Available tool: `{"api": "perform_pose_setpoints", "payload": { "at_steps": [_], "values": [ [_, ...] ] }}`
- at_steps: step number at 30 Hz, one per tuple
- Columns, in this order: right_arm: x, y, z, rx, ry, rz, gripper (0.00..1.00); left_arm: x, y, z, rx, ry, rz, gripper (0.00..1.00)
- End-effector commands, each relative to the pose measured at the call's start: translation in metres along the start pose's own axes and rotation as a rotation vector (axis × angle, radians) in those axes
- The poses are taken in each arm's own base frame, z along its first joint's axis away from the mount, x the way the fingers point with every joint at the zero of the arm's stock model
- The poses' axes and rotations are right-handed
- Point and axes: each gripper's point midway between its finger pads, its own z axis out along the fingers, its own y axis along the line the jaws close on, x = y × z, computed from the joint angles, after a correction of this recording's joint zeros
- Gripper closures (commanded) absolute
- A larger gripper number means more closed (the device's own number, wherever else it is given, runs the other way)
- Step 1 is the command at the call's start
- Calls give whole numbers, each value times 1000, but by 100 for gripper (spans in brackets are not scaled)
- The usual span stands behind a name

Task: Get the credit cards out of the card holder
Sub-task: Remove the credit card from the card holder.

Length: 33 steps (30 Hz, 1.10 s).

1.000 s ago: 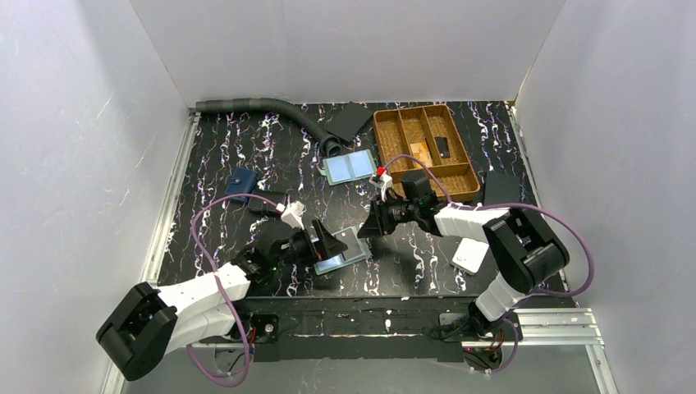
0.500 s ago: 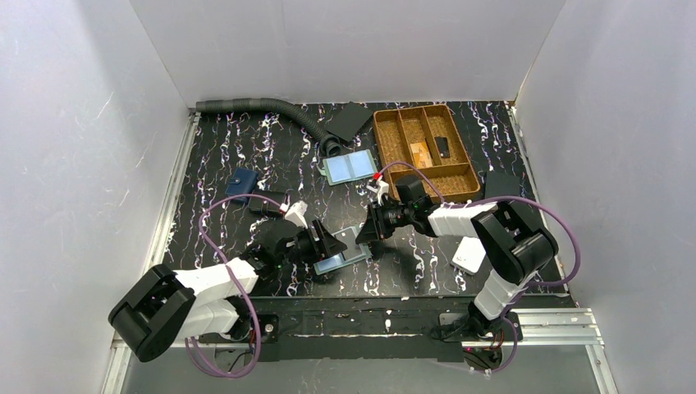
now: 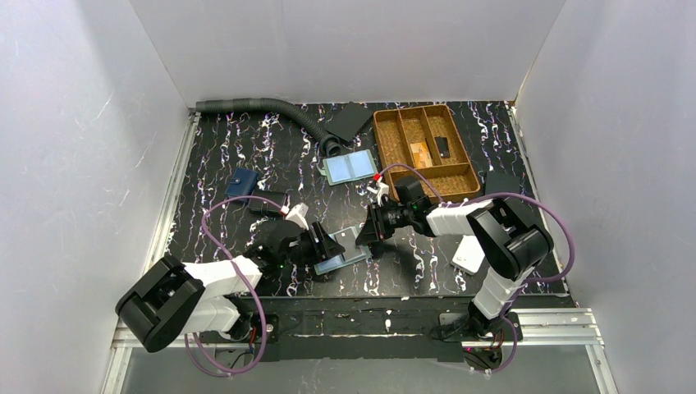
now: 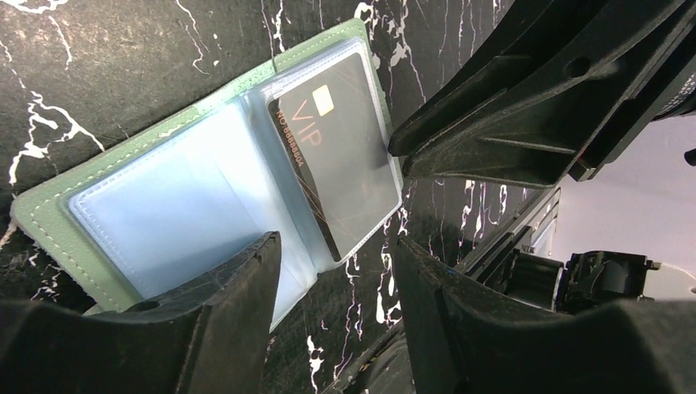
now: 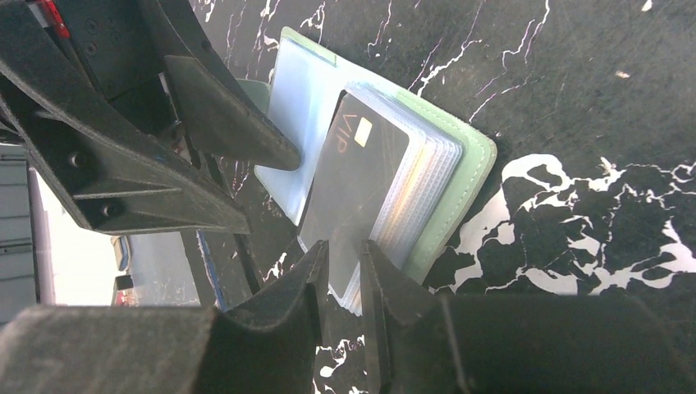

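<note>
The left arm had swung its shoulder inward over the last second and its jaws had narrowed, while the right arm tucked its elbow closer; the card holder (image 4: 41, 222) between them scarcely shifted. It lay spread on the black marbled table (image 3: 230, 148), toward the front and centre, well apart from a second, pale-blue holder (image 3: 349, 167) farther back. The left gripper (image 4: 336, 242) stood at the holder's left side with its fingers apart, one fingertip (image 5: 246, 131) seemingly resting on the empty blue page, as if to pin it down. The right gripper (image 5: 345, 246) came in from the opposite side, its fingers drawn nearly together about the near end of a dark credit card (image 4: 341, 156) marked "VIP", seated in the top clear sleeve of the fanned right-hand stack. Whether those fingers already pinched the card, or only bracketed it, could not be told. The card lay on the right arm's side of the fold, making that the nearer arm, and its long axis ran roughly in line with that gripper's reach, away from the fingers toward the holder's far edge. A straight draw back along that axis, with the left arm holding the wallet still, appeared to be what the extraction would need. Other cards in the sleeves beneath could not be made out.
</note>
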Motion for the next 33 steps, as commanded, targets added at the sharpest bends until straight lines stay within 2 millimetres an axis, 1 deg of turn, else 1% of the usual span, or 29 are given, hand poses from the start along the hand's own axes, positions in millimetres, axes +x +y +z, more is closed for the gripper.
{"api": "perform_pose_setpoints", "payload": {
  "at_steps": [1,5,10,13,21,26,29,33],
  "values": [
    [-15,9,6,-34,-24,-36,72,-7,0,3,-4,-24,11,50],
    [-13,6,7,-29,-15,-26,73,-7,0,4,-7,-18,11,53],
    [-10,2,11,-21,0,-9,75,-5,2,7,-14,-5,9,54],
    [-6,-3,14,-10,17,8,78,-6,2,8,-16,-3,7,55],
    [2,-9,19,23,54,-6,86,-6,7,11,-29,-1,-15,63],
    [9,-8,24,27,87,-21,91,-6,11,13,-37,-1,-42,68],
    [12,-7,27,31,102,-26,92,-7,11,14,-30,-6,-59,69],
    [17,-7,31,31,130,-30,93,-8,10,14,-12,-15,-90,73]
  ]
}}
